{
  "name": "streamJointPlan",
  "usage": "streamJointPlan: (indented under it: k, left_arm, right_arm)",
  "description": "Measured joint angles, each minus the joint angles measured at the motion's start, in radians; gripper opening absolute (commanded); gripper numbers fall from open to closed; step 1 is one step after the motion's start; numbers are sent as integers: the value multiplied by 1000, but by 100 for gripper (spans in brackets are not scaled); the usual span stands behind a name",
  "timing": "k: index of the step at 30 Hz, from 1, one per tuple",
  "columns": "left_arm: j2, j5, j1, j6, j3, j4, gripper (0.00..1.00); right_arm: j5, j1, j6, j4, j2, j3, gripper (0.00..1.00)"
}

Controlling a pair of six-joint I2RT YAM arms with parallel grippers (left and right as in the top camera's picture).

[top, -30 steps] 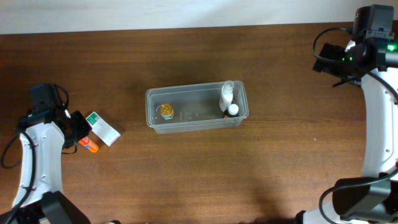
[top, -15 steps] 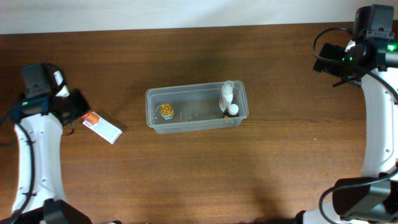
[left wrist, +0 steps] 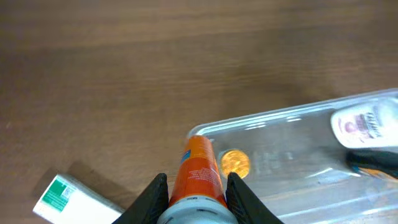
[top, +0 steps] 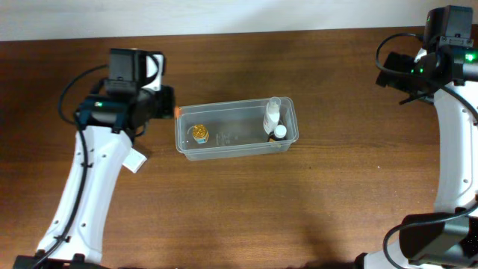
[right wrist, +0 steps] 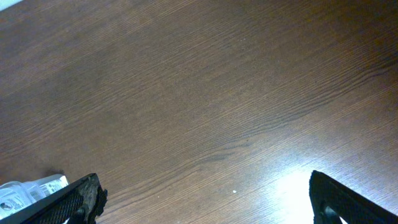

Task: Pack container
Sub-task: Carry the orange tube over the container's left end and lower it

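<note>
1. Left gripper (left wrist: 198, 190) clamps an orange bottle (left wrist: 200, 163) at the 9 o'clock end of the clear container (top: 224, 154).
2. Mid-table, the container holds a white bottle (top: 272, 112) at its 3 o'clock end.
3. Right gripper (right wrist: 204, 186), fingers wide apart, hangs at the container's 2 o'clock.

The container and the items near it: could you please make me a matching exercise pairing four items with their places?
1. orange tube
2. green-and-white box
3. gold-topped jar
4. white bottle

A. right end of the container
B. on the table, outside the container
C. in the left gripper
D. left end of the container

Pairs: 1-C, 2-B, 3-D, 4-A
</note>
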Motion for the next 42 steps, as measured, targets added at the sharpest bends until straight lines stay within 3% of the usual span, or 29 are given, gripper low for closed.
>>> streamJointPlan:
  k: [15,30,42]
  left_arm:
    - [0,-18,-152,36,0,31,28]
    - [36,-41,-165,37,2,-177,28]
    - [105,-82,-165,37,-100,-47,28]
  right_arm:
    - [0,0,-1,0,0,0,98]
    - [0,0,0,0,0,0,98]
    - [0,0,0,0,0,0,98]
